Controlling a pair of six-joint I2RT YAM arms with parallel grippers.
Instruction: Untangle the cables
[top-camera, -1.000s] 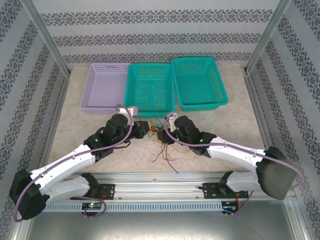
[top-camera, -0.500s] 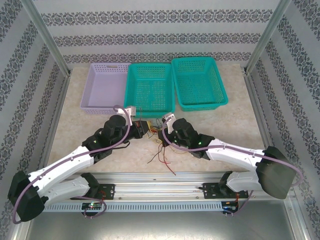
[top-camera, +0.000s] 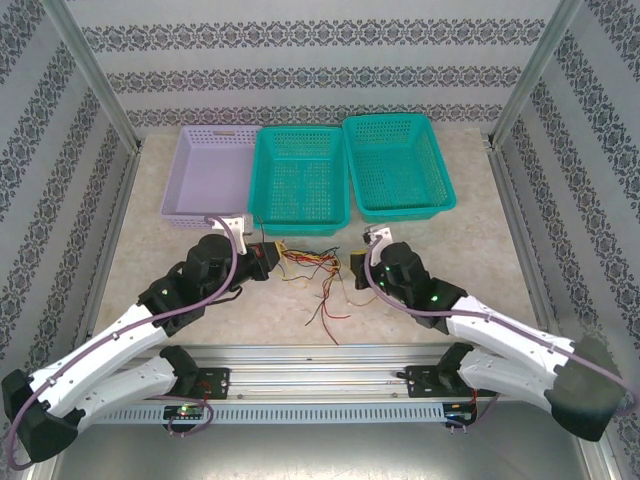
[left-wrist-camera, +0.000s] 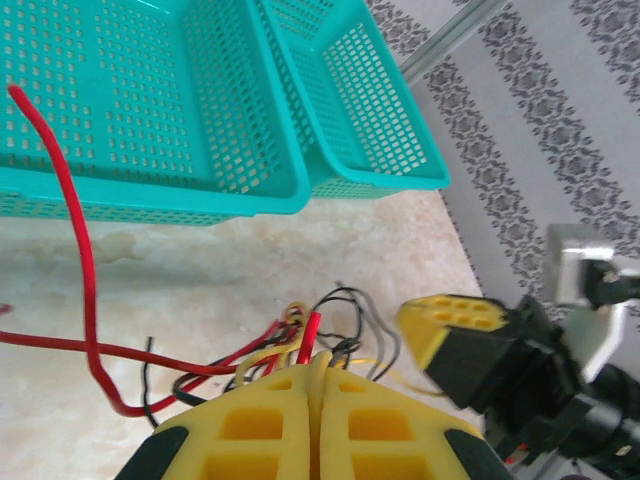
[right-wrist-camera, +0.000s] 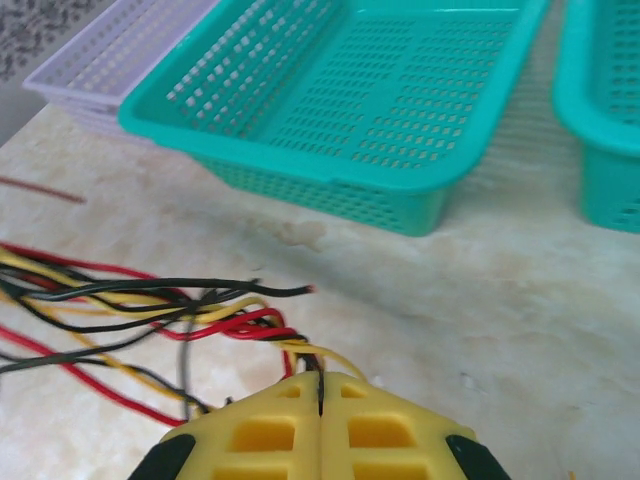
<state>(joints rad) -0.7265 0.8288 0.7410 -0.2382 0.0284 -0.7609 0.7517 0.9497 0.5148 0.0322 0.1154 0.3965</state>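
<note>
The cables (top-camera: 305, 262), thin red, yellow and black wires, are stretched in a loose bundle between my two grippers, and several strands trail down toward the near edge. My left gripper (top-camera: 267, 254) is shut on the bundle's left end. In the left wrist view a yellow wire runs in between the closed yellow pads of my left gripper (left-wrist-camera: 318, 362) and a red wire (left-wrist-camera: 306, 338) pokes up at them. My right gripper (top-camera: 356, 262) is shut and empty near the right end. In the right wrist view black and yellow wires (right-wrist-camera: 300, 350) run behind the closed tips of my right gripper (right-wrist-camera: 320, 382).
A lilac basket (top-camera: 190, 178) and two teal baskets (top-camera: 262, 180) (top-camera: 440, 170) stand in a row behind the cables. Metal frame posts and patterned walls close in both sides. A rail runs along the near edge (top-camera: 320, 352).
My right gripper has closed. Both arms have drawn apart, left going left and right going right, so the tangle is now spread out between them.
</note>
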